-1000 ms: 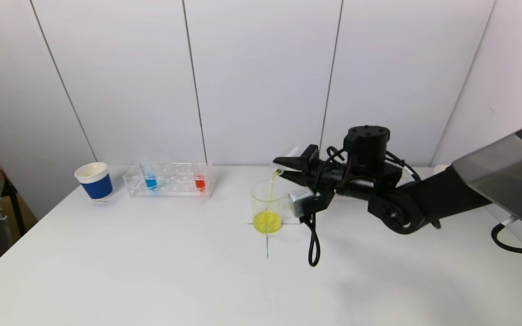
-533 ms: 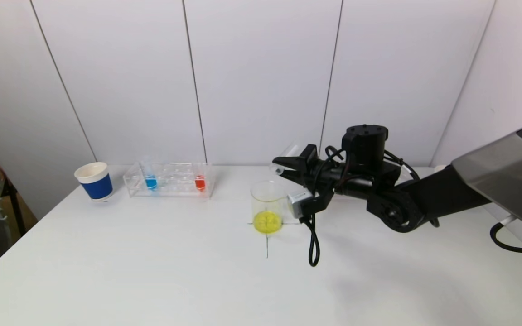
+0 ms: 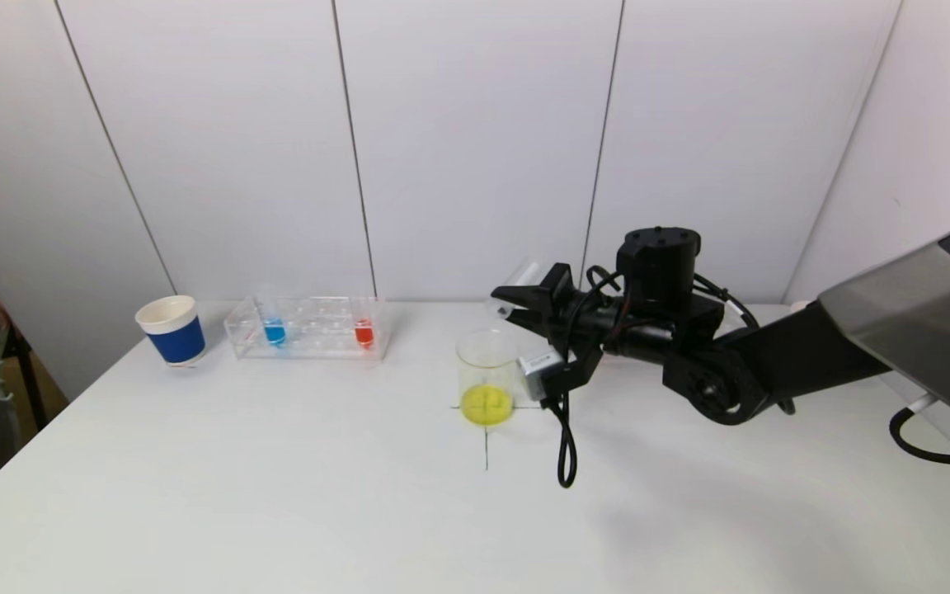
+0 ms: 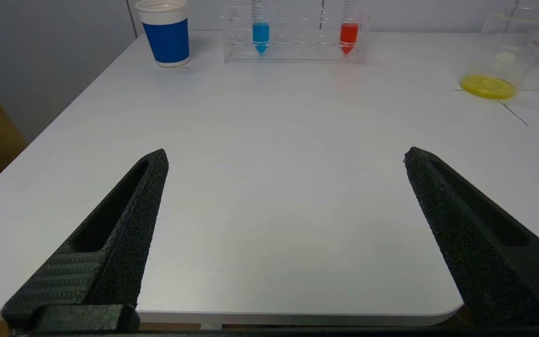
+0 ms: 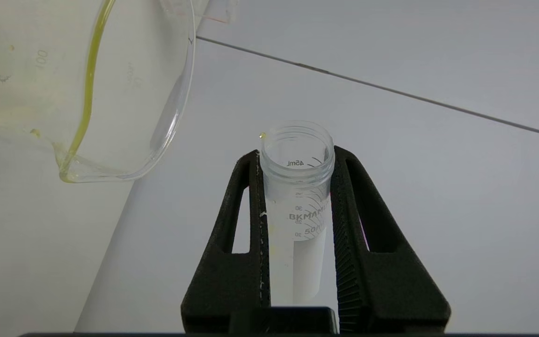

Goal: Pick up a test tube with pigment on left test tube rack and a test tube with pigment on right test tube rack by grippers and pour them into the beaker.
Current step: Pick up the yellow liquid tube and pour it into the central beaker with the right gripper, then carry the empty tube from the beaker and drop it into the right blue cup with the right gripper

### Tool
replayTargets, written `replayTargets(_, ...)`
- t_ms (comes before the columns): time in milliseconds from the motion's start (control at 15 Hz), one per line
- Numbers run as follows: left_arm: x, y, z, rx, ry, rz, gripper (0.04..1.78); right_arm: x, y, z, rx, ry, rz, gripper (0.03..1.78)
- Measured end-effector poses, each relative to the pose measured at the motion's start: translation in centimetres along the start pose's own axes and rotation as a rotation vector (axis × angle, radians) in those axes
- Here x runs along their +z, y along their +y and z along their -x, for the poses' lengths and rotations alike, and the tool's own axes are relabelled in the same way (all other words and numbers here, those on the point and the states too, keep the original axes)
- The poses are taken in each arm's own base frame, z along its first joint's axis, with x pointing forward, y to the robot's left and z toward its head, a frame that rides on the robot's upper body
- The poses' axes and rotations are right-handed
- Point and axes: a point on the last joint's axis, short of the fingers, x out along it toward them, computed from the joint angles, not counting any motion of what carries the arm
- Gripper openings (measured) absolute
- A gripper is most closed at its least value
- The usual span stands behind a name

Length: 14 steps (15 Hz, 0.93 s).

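The clear beaker [image 3: 487, 363] stands mid-table on a black cross mark, with yellow liquid [image 3: 486, 404] in its bottom. My right gripper [image 3: 514, 304] hangs just above and right of its rim, shut on an emptied clear test tube [image 3: 524, 275] that is tipped mouth-down toward the beaker. The right wrist view shows that tube [image 5: 297, 220] clamped between both fingers, a yellow drop on its rim, and a yellow streak down the beaker [image 5: 110, 93] wall. The left rack [image 3: 310, 327] holds a blue tube [image 3: 275, 330] and a red tube [image 3: 364, 332]. My left gripper [image 4: 284, 152] is open, well above the near part of the table.
A blue-and-white paper cup [image 3: 171, 330] stands left of the rack. A black cable loop [image 3: 566, 450] hangs from the right wrist onto the table beside the beaker. The right arm [image 3: 772, 363] spans the right side, hiding the table behind it.
The yellow stream from the tube into the beaker has stopped and the tube is empty. The right gripper has shifted slightly left with it. The left gripper has not moved.
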Motion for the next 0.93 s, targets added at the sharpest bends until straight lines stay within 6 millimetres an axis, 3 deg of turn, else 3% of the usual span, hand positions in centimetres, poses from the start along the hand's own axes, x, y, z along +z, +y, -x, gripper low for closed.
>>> replayTargets(533, 0.00, 0.00, 0.00, 0.000, 0.000, 0.000, 1.76, 0.03, -0.38, 0.19, 0.001, 0.027, 0.106, 0.45)
replayTargets(933, 0.00, 0.00, 0.00, 0.000, 0.000, 0.000, 1.76, 0.18, -0.45, 0.21, 0.001, 0.023, 0.079, 0.45)
